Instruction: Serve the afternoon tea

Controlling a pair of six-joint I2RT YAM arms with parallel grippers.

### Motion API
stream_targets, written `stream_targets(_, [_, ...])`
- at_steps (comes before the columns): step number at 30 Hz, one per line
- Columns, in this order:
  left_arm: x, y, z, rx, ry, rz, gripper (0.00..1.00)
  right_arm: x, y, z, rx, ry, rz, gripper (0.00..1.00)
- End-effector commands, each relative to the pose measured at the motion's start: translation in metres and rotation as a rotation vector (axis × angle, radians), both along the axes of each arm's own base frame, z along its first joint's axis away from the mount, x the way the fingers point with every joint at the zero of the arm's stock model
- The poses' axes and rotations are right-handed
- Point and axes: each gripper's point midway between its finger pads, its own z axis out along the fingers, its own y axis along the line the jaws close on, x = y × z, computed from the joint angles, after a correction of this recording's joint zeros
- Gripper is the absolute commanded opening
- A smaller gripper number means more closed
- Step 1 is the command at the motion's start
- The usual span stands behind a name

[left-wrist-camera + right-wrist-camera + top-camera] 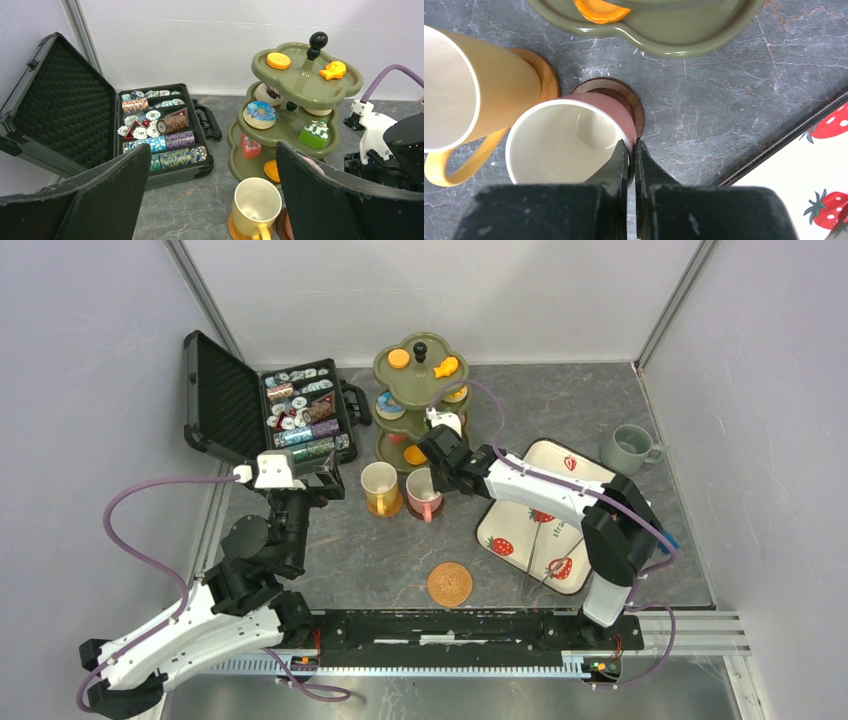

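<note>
The olive-green three-tier stand (420, 390) holds toy cakes and donuts, such as a blue donut (260, 111) and a green cake (314, 133). The yellow mug (380, 487) stands on a coaster (549, 75) in front of the stand. The pink mug (559, 145) sits on a darker coaster (624, 97) beside it. My right gripper (630, 142) is shut on the pink mug's rim, one finger inside and one outside. A third coaster (449, 584) lies bare near the front. The grey-green mug (630, 448) stands at the far right. My left gripper (212, 150) is open and empty, left of the yellow mug.
An open black case of poker chips (300, 415) sits at the back left, close to my left gripper. A white strawberry tray (520, 530) with metal tongs (545, 560) lies to the right under my right arm. Walls close in on three sides.
</note>
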Motion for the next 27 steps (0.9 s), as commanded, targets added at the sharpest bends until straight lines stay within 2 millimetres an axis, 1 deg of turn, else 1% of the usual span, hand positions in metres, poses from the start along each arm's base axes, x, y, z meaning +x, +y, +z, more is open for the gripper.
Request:
stream_targets(1, [0.0, 0.001, 0.005, -0.009, -0.011, 0.002, 1.0, 0.009, 0.017, 0.042, 0.125, -0.111, -0.056, 0.0])
stream_targets(3, [0.0, 0.0, 0.004, -0.008, -0.011, -0.001, 1.0, 0.008, 0.017, 0.042, 0.127, -0.115, -0.079, 0.0])
stream_targets(8, [0.001, 0.0, 0.004, -0.007, -0.009, -0.001, 1.0, 0.006, 0.011, 0.031, 0.098, -0.104, -0.142, 0.0])
stream_targets(13, [0.001, -0.001, 0.004, -0.006, -0.009, -0.004, 1.0, 0.008, -0.001, 0.031, 0.073, -0.124, -0.203, 0.0])
stream_targets(15, [0.001, -0.002, 0.004, -0.007, -0.008, -0.007, 1.0, 0.007, -0.003, 0.028, 0.074, -0.122, -0.217, 0.0])
stream_targets(21, [0.001, -0.003, 0.003, -0.003, -0.006, -0.012, 1.0, 0.002, 0.011, 0.013, 0.097, -0.07, -0.191, 0.0])
stream_targets(23, [0.001, -0.003, 0.003, -0.002, -0.005, -0.009, 1.0, -0.002, 0.017, 0.013, 0.102, -0.066, -0.187, 0.0])
stream_targets(27, [0.001, -0.003, 0.003, -0.003, -0.005, -0.011, 1.0, -0.007, 0.021, 0.013, 0.085, -0.059, -0.216, 0.0])
